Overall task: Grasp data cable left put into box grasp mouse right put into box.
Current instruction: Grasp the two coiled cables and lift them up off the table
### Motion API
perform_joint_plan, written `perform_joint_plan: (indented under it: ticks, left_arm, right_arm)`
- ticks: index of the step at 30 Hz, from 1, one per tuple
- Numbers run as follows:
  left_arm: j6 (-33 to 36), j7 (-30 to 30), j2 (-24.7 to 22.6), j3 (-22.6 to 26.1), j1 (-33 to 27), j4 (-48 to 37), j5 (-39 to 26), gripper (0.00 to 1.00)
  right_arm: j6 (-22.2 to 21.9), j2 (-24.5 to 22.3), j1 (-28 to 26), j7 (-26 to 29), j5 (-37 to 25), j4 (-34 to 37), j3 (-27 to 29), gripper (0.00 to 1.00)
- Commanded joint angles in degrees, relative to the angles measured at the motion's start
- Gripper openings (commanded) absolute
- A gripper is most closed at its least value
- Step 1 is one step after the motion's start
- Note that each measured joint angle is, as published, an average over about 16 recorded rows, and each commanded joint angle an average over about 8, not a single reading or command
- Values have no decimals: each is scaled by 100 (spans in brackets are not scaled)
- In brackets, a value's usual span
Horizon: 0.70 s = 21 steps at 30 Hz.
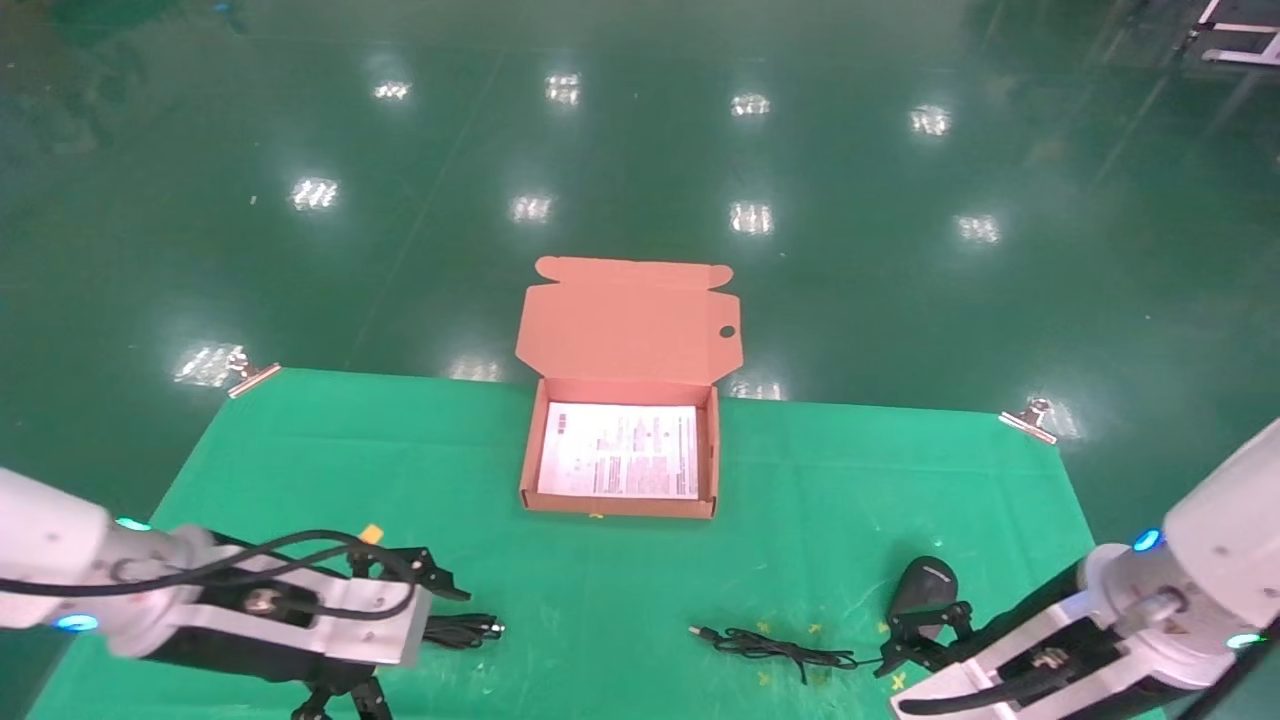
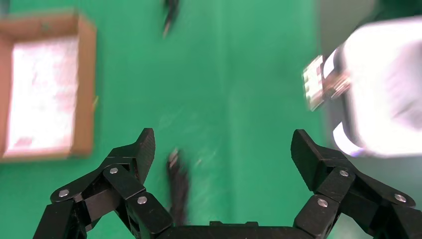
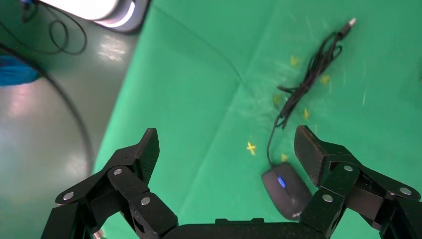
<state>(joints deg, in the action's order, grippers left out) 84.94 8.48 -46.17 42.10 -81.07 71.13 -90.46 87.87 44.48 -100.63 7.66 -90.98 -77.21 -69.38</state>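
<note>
Nothing is being held yet: the cable [image 1: 462,630] is lying near left, the mouse [image 1: 923,587] near right, the box [image 1: 619,508] holding only paper; left gripper [image 2: 222,149] and right gripper [image 3: 228,147] are gaping wide.

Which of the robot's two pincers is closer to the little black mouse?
The right pincer, open high above the table near the mouse. The left pincer is open across the green cloth, over the data cable.
</note>
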Motion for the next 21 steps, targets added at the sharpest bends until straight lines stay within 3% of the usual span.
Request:
perform_joint_plan:
  ticks: [1, 10, 21]
  left_arm:
    - [-151, -19, -116, 124, -20, -54, -369, 100]
    - [-625, 76, -614, 430, -46, -798, -1235, 100]
    - [-1190, 153, -1160, 569, -158, -2089, -1767, 100]
  right_arm:
    - [-66, 94, -18, 11, -159, 0, -193, 100]
    - [-752, 404, 268, 630, -1054, 36, -435, 100]
    - [-1869, 577, 810, 1227, -1738, 210, -447, 100]
